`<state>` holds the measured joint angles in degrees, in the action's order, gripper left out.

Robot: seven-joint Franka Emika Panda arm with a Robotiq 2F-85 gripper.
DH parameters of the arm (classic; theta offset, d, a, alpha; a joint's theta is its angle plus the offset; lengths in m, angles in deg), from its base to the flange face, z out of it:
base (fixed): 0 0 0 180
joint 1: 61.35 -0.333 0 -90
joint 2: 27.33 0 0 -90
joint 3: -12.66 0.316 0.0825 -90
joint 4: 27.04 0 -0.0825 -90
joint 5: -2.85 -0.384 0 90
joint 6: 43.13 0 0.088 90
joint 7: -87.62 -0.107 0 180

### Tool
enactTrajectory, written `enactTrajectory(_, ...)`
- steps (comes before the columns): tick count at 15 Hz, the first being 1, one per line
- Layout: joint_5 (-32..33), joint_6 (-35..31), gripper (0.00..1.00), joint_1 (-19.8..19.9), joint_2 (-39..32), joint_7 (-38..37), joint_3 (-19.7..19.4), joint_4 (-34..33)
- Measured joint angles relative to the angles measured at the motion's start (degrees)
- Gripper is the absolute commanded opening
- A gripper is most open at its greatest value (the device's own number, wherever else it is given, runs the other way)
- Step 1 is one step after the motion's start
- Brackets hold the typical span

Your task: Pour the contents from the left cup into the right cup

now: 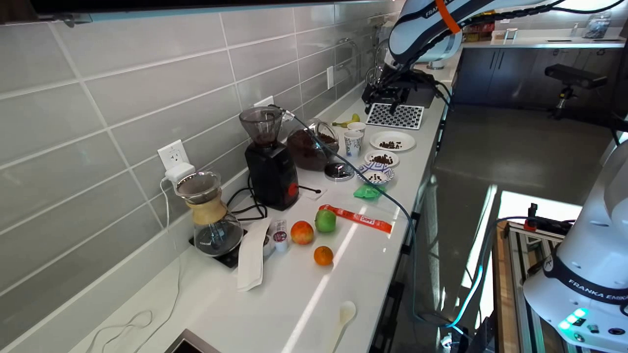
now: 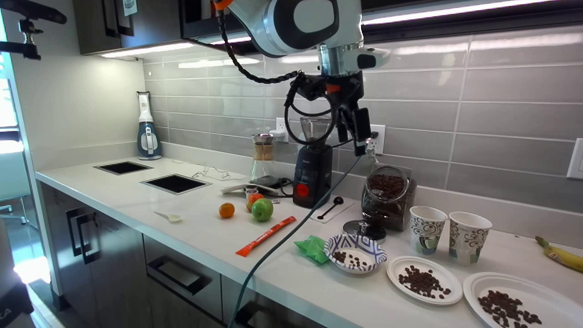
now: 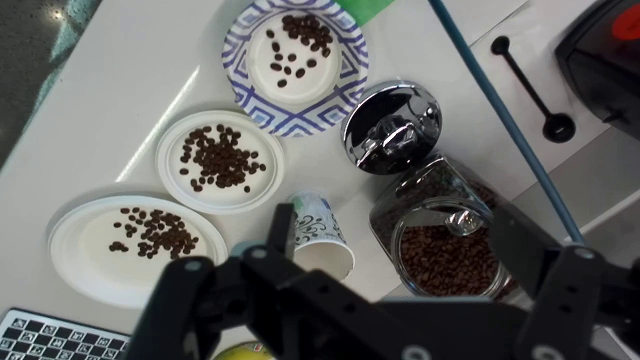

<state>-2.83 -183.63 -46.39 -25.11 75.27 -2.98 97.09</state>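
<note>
Two patterned paper cups stand upright side by side on the counter in both exterior views. The left cup (image 2: pixel 427 230) is beside the bean jar, and the right cup (image 2: pixel 470 237) is just past it. They also show as a nearer cup (image 1: pixel 353 143) and a farther cup (image 1: pixel 357 127). In the wrist view one cup (image 3: pixel 320 225) shows its pale inside; its bottom is hidden. The second cup is hidden behind the gripper there. My gripper (image 3: pixel 400 232) is open and empty, with its fingers wide apart. It hangs in the air above the counter (image 2: pixel 357 141), touching nothing.
A glass jar of beans (image 2: pixel 387 196) stands beside the cups. A patterned bowl (image 2: pixel 355 253) and two plates (image 2: pixel 424 280) (image 2: pixel 514 300) hold beans in front. A blue cable (image 2: pixel 291 232) crosses the counter. A black grinder (image 2: pixel 313 175) and banana (image 2: pixel 562 256) are near the wall.
</note>
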Motion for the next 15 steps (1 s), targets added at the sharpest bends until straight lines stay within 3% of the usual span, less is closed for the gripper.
enactTrajectory(5,-0.84,-4.55,1.00,3.22,-8.57,15.23,-2.60,-7.30)
enactTrajectory(9,-0.81,-4.95,1.00,6.34,-17.12,24.64,-2.55,-14.73)
enactTrajectory(15,-0.81,-4.95,1.00,9.35,-27.17,26.85,-0.89,-24.75)
